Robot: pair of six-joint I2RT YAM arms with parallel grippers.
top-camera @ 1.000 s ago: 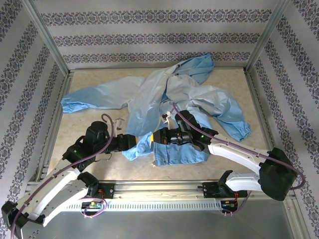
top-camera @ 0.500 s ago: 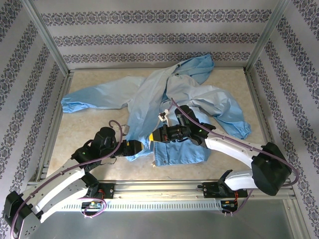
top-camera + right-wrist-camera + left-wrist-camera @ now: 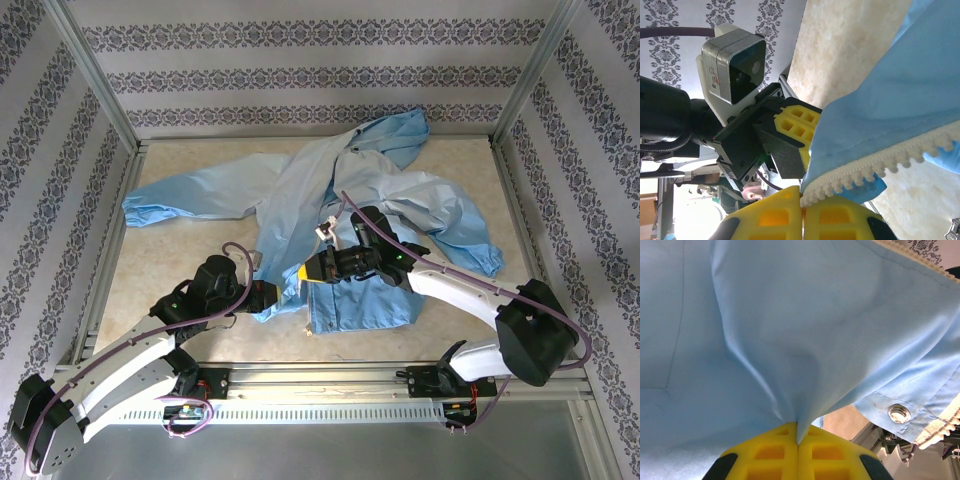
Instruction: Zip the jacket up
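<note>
The light-blue jacket (image 3: 300,180) lies crumpled across the middle and back of the table, with one sleeve reaching left. At its near hem the two grippers meet. My left gripper (image 3: 276,296) is shut on a fold of the blue fabric (image 3: 790,330), which is pinched between the yellow fingertips (image 3: 798,432). A metal snap (image 3: 899,413) shows on the hem beside it. My right gripper (image 3: 304,272) is shut on the end of the whitish zipper strip (image 3: 890,157), and its fingertips (image 3: 802,197) clamp the teeth. The left gripper's yellow finger (image 3: 799,125) sits just behind that edge.
An aluminium rail (image 3: 320,380) runs along the near edge, and patterned walls close in the other three sides. Bare tabletop (image 3: 170,260) lies left of the jacket. The right arm (image 3: 460,290) reaches in over the jacket's lower right flap.
My left gripper has moved down at the jacket's hem and shut on the fabric. The right gripper, holding the zipper end, has barely moved.
</note>
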